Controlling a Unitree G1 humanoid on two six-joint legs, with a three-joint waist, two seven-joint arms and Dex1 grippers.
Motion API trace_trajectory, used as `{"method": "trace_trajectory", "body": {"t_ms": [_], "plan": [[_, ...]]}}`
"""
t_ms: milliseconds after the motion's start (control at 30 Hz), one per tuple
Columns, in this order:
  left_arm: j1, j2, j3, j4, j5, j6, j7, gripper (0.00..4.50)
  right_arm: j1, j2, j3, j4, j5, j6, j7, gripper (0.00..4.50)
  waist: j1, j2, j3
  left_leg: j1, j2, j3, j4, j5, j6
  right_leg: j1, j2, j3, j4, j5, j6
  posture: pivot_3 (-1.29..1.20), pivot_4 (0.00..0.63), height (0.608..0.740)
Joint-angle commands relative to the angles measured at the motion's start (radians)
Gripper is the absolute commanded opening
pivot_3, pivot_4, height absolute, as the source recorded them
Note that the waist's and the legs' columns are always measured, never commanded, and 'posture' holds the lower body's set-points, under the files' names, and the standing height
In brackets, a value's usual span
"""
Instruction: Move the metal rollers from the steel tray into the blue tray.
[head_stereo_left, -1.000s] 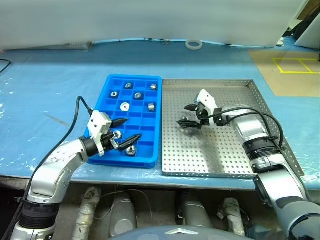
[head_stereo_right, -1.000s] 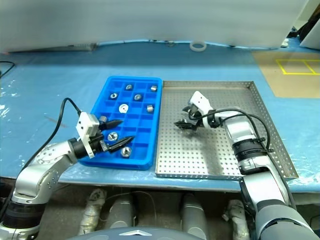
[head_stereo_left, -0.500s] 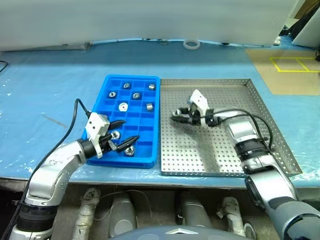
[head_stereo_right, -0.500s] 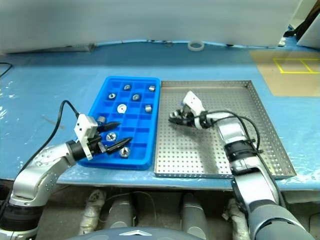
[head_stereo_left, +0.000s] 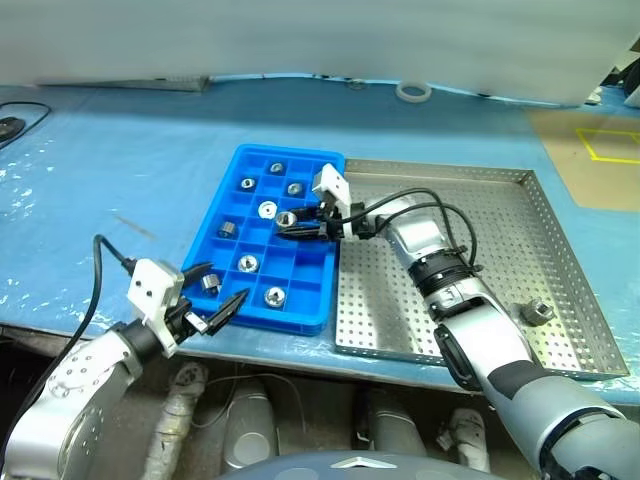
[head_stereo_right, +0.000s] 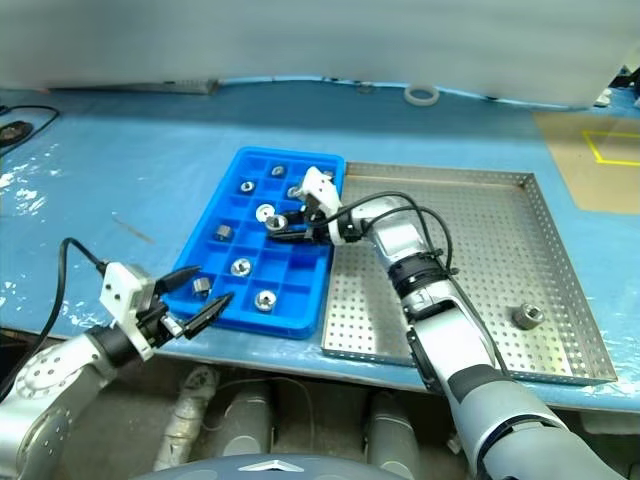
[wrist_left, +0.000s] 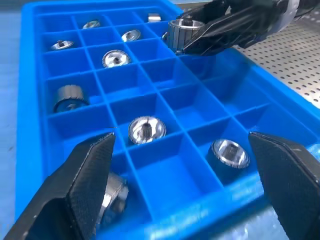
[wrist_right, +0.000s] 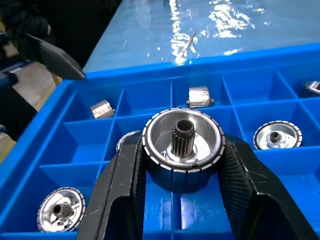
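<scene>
The blue tray (head_stereo_left: 322, 262) holds several metal rollers (head_stereo_left: 247, 263) in its compartments. My right gripper (head_stereo_left: 290, 222) is shut on one roller (wrist_right: 182, 145) and holds it just above the middle compartments on the tray's right side. That held roller (wrist_left: 180, 31) has a splined centre post. My left gripper (head_stereo_left: 218, 288) stands open at the blue tray's near left corner, with nothing between its fingers (wrist_left: 87, 180). One more roller (head_stereo_left: 535, 312) lies near the front right of the steel tray (head_stereo_left: 480, 330).
A white tape ring (head_stereo_left: 412, 92) lies at the back of the blue-covered table. A brown patch with yellow tape (head_stereo_left: 610, 140) sits at the far right. A black cable (head_stereo_left: 12, 125) is at the far left edge.
My right gripper has shut on a roller in the steel tray and carried it left over the blue tray. My left gripper drew back toward the tray's near left corner. The camera turned.
</scene>
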Motion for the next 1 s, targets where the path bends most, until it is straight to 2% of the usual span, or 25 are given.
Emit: {"method": "trace_trajectory", "body": {"t_ms": [33, 300, 500, 700, 1000], "plan": [[0.029, -0.008, 0.036, -0.069, -0.018, -0.009, 0.025, 4.5, -0.061, 0.018, -0.006, 0.064, -0.036, -0.078, -0.034, 1.63, 0.009, 0.0, 0.0, 0.0, 0.0, 0.0, 0.0, 0.0, 0.0, 0.0, 0.0, 0.0, 0.0, 0.0, 0.0, 0.43, 0.15, 0.74], [0.036, -0.001, 0.029, -0.085, -0.027, -0.005, 0.047, 4.5, -0.086, 0.011, -0.007, 0.179, -0.105, -0.164, -0.046, 1.63, 0.033, 0.0, 0.0, -0.003, 0.0, -0.003, 0.0, 0.0, -0.001, -0.001, 0.0, -0.002, 0.0, 0.0, 0.0, 0.42, 0.15, 0.74], [-0.047, 0.024, -0.016, -0.024, -0.032, 0.0, 0.013, 4.5, -0.071, -0.027, -0.038, 0.158, -0.102, -0.159, -0.06, 3.62, 0.035, 0.001, 0.0, -0.003, 0.0, -0.003, 0.0, 0.0, -0.001, 0.0, 0.0, -0.003, 0.0, 0.0, 0.0, 0.33, 0.15, 0.74], [-0.208, 0.045, -0.107, 0.108, -0.023, -0.007, -0.066, 4.5, -0.027, -0.116, -0.098, 0.06, -0.078, -0.108, -0.091, 3.62, 0.028, 0.001, 0.0, -0.003, 0.0, -0.003, 0.003, 0.001, -0.001, 0.001, 0.0, -0.002, 0.002, 0.0, 0.0, 0.18, 0.15, 0.74], [-0.516, 0.03, -0.277, 0.394, 0.022, -0.057, -0.25, 4.5, 0.197, -0.322, -0.199, -0.297, -0.05, 0.089, -0.184, 3.62, -0.054, 0.001, 0.0, -0.002, -0.001, -0.002, 0.007, 0.001, -0.001, 0.001, 0.001, 0.001, 0.003, 0.0, 0.0, -0.12, 0.15, 0.74]]}}
